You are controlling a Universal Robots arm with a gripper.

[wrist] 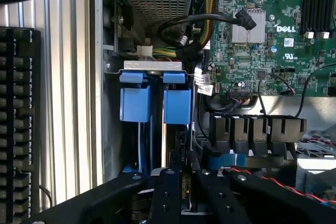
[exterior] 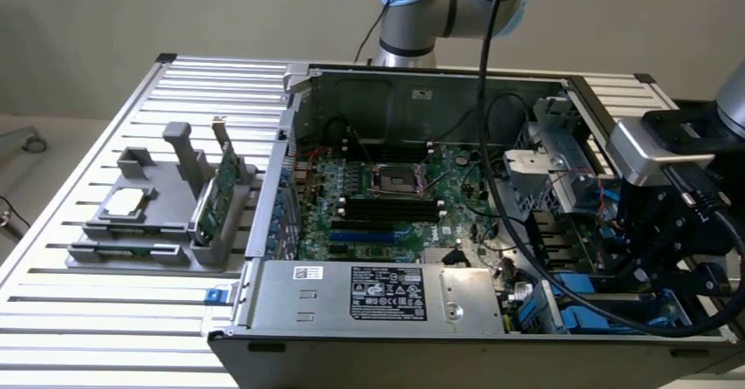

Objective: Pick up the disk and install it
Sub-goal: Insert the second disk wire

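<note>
My gripper (exterior: 647, 295) reaches down into the drive bay at the front corner of the open computer case (exterior: 420, 79), on the exterior view's right. In the wrist view its black fingers (wrist: 165, 195) stand close together, shut on a narrow metal edge. That edge lines up with the disk (wrist: 177, 107), which stands on edge in its bright blue carrier in the bay slot. A second blue carrier (wrist: 135, 103) sits in the slot beside it. From outside, the blue of the carriers (exterior: 578, 306) shows just beside the gripper, whose fingertips are hidden by the case.
Inside the case lie the green motherboard (exterior: 385, 197), the silver power supply (exterior: 372, 295) and loose black cables (wrist: 189, 30) near the bay. On the slatted table, a grey holder (exterior: 152, 228) on the exterior view's left carries a green card (exterior: 213, 199) and a small silver chip (exterior: 128, 200).
</note>
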